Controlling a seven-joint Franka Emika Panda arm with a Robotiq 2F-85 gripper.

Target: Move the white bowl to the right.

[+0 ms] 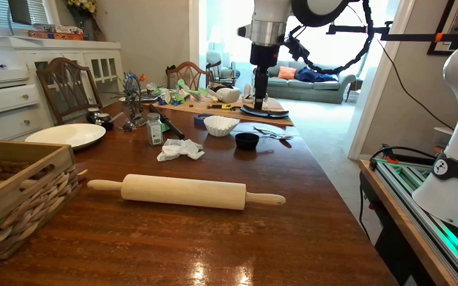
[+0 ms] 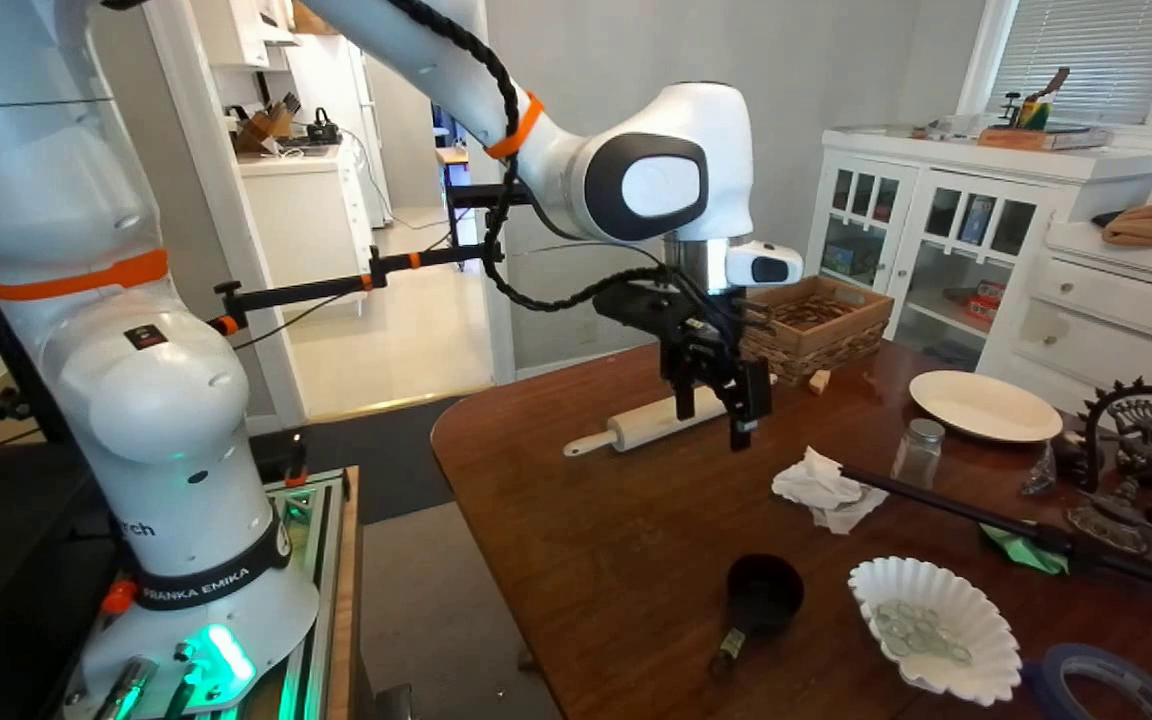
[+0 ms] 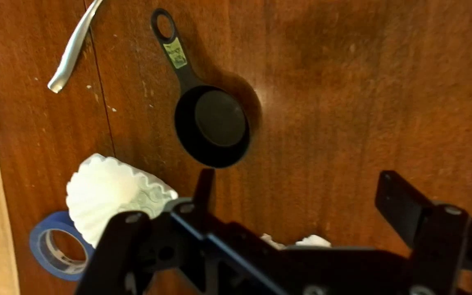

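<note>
The white bowl [image 1: 221, 126] has a fluted rim and stands upright on the wooden table. It holds clear glass-like pieces, seen in an exterior view [image 2: 936, 630]. In the wrist view, the bowl [image 3: 105, 192] is at the lower left, outside the jaws, its right edge partly hidden by a finger. My gripper [image 3: 297, 180] is open, with nothing between its fingers. It hangs above the table, apart from the bowl, and also shows in both exterior views [image 2: 713, 425] [image 1: 258, 105].
A black measuring cup [image 3: 215, 123] stands beside the bowl, and a blue tape roll [image 3: 57, 246] lies against its other side. Crumpled tissue [image 2: 826, 488], a glass jar [image 1: 155, 129], a rolling pin [image 1: 183, 192], a white plate [image 2: 986, 405] and a basket [image 2: 816, 325] are on the table.
</note>
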